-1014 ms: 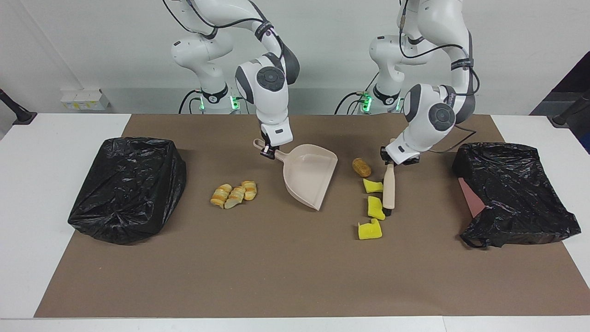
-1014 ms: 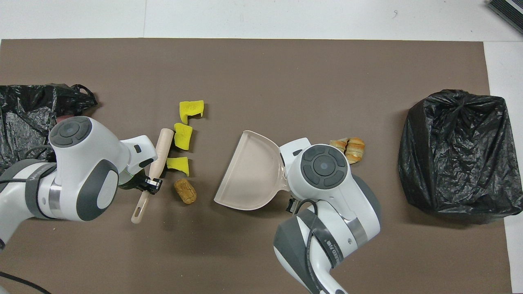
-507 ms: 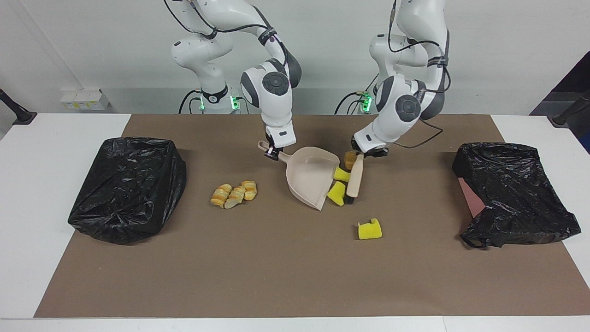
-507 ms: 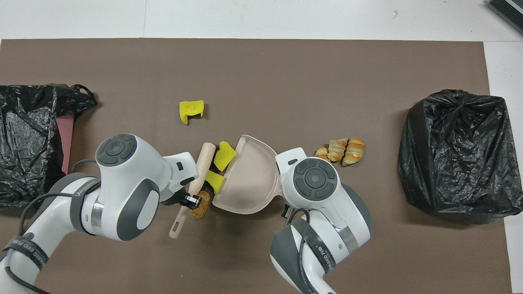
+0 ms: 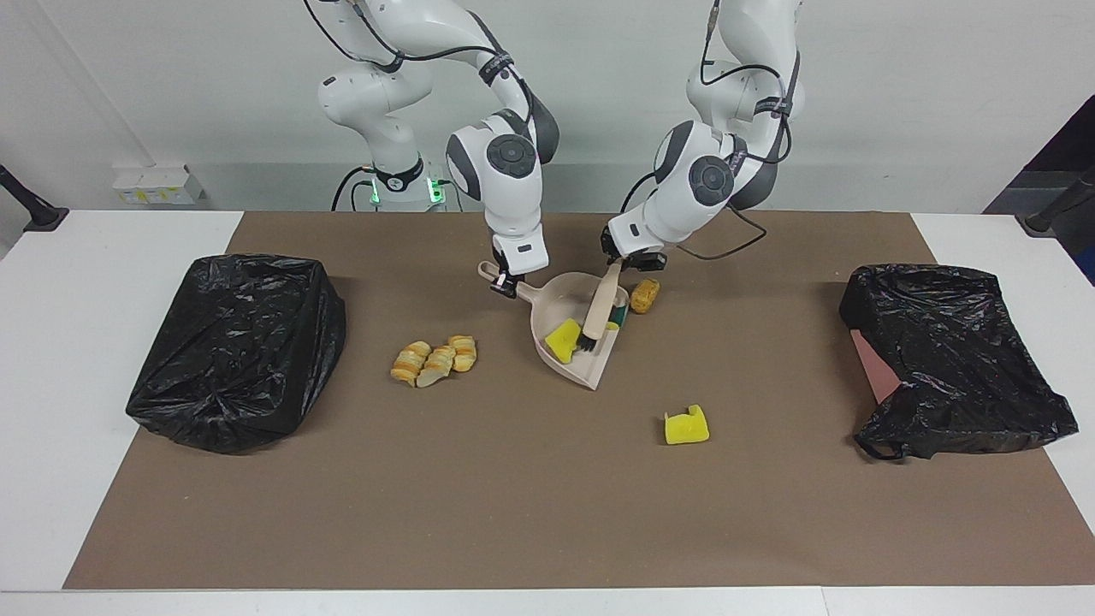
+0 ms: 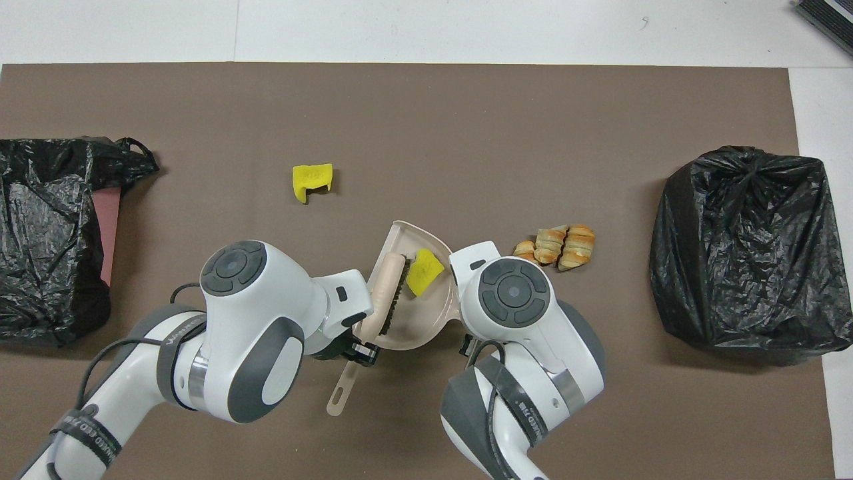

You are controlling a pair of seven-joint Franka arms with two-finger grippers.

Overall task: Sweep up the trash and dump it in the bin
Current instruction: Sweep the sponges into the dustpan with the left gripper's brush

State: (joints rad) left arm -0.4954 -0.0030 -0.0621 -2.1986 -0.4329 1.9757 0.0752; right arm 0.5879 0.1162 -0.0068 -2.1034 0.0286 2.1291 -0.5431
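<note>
While the brush (image 5: 599, 310) lies slanted inside the pan (image 5: 571, 335), the sweep looks roughly part done.

Nearest the robots: left gripper (image 5: 631, 257) clenched on the brush handle, over the pan's edge. Right gripper (image 5: 505, 285) clenched on the pan's handle, just beside the pan, holding it down on the mat (image 5: 530, 513).

In the pan: one yellow sponge chunk (image 5: 563, 339) against the bristles, and a green-backed chunk (image 5: 618, 314) wedged at the pan's mouth beside the brush.

Just outside the pan, toward the left arm's end: the brown lump (image 5: 644, 295), missed, not in.

Beside the pan, toward the right arm's end: bread pieces (image 5: 435, 360), untouched.

Farther from the robots than the pan: a third yellow chunk (image 5: 686, 426), alone, untouched.

Well apart from the pan at each end of the table: a black bag (image 5: 235, 346) and another (image 5: 949, 355). Nothing dumped yet, as far as I can see.

Hard to read: from overhead the left arm covers the lump and green-backed chunk; the bags' contents are hidden, and I cannot tell which is the bin.
</note>
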